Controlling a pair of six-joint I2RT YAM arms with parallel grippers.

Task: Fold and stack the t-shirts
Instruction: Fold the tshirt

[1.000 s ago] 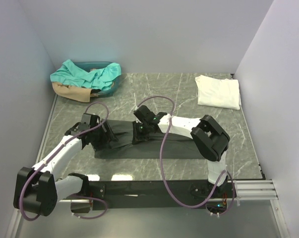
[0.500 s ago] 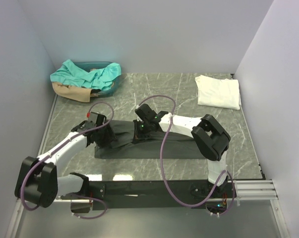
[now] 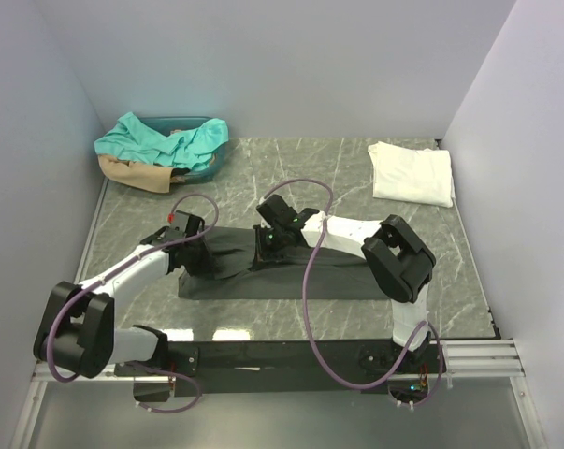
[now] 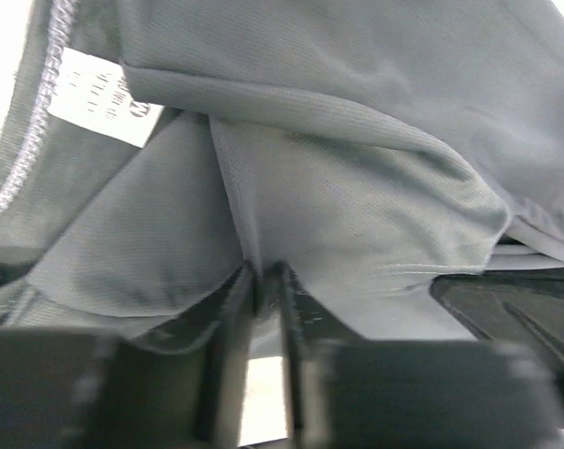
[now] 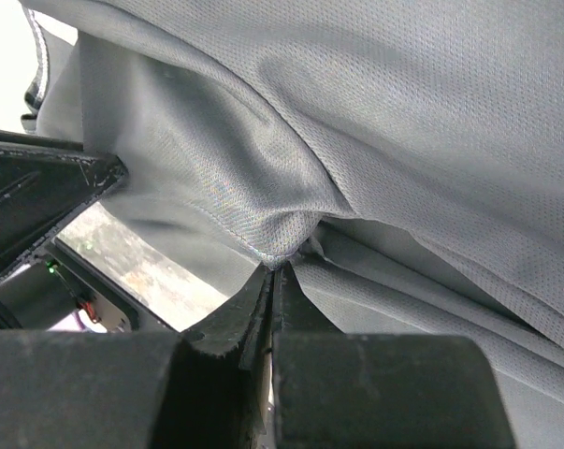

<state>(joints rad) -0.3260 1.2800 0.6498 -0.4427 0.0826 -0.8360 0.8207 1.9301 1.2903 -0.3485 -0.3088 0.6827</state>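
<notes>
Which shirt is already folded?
The white shirt, flat at far right. The grey shirt is held by left pincer and right pincer; teal and tan lie crumpled far left.

Grey marble table point(image 3: 356, 178), pale walls point(image 3: 291, 65)

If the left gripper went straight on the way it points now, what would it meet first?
The left gripper, shut on a fold of the dark grey t-shirt, would push straight into more of that shirt's bunched cloth right ahead. What lies behind the cloth is hidden.
</notes>
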